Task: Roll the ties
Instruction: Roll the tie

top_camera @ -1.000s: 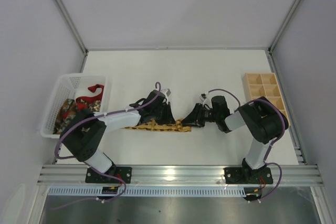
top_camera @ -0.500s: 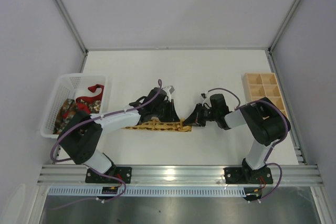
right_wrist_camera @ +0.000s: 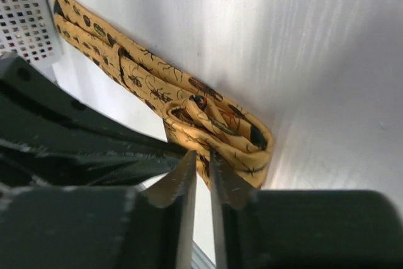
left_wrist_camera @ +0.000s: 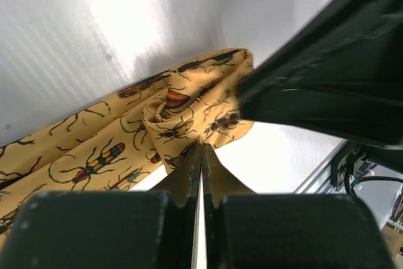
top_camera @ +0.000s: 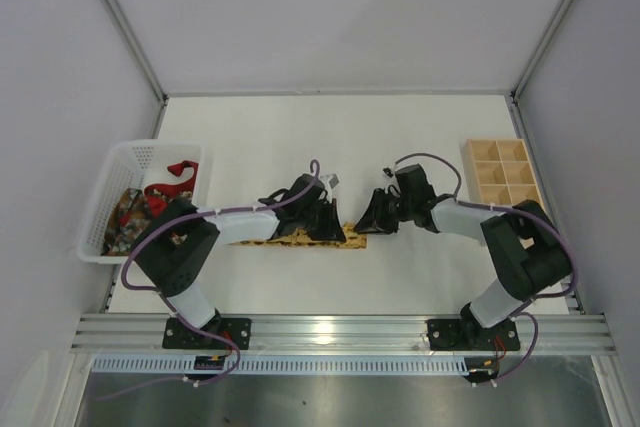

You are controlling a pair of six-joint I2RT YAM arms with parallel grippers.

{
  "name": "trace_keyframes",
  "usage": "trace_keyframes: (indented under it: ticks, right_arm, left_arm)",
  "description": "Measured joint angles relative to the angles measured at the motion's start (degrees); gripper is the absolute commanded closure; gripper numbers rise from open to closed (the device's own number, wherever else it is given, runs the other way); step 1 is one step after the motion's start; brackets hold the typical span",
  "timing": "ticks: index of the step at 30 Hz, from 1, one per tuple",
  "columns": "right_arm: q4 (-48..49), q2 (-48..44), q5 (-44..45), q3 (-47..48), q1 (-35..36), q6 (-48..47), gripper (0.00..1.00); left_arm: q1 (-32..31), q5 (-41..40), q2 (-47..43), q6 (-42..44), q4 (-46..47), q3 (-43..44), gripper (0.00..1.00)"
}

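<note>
A yellow tie with beetle prints lies flat mid-table, its right end folded into a small loose roll. My left gripper stands over that end. In the left wrist view its jaws are shut, with the tips pinching the lower edge of the roll. My right gripper faces it from the right. Its jaws stand a narrow slit apart at the roll's near edge. A red tie and a dark patterned tie lie in the white basket.
A wooden compartment box stands at the right edge of the table. The two grippers sit close together, so each wrist view is partly blocked by the other's black body. The basket's mesh corner shows in the right wrist view.
My left gripper has slid right along the yellow tie and closed at its folded end. The right arm has stretched out more, and its jaws have closed and then parted slightly.
</note>
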Motion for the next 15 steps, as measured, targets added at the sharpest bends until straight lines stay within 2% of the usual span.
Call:
trace_keyframes:
  ticks: [7,10,15]
  right_arm:
    - [-10.2,-6.6,2.3,-0.2,-2.2,-6.3,0.38]
    - [-9.8,-7.4,2.3,-2.6,-2.4,-8.0,0.30]
    - [-3.6,-6.4,0.5,-5.6,-2.4,-9.5,0.29]
  left_arm:
    - [1.4,0.0,0.1,0.3,0.7,-1.4,0.98]
    - [2.3,0.1,0.3,0.5,1.3,-1.4,0.98]
    - [3.4,0.5,0.5,0.5,1.7,-1.4,0.98]
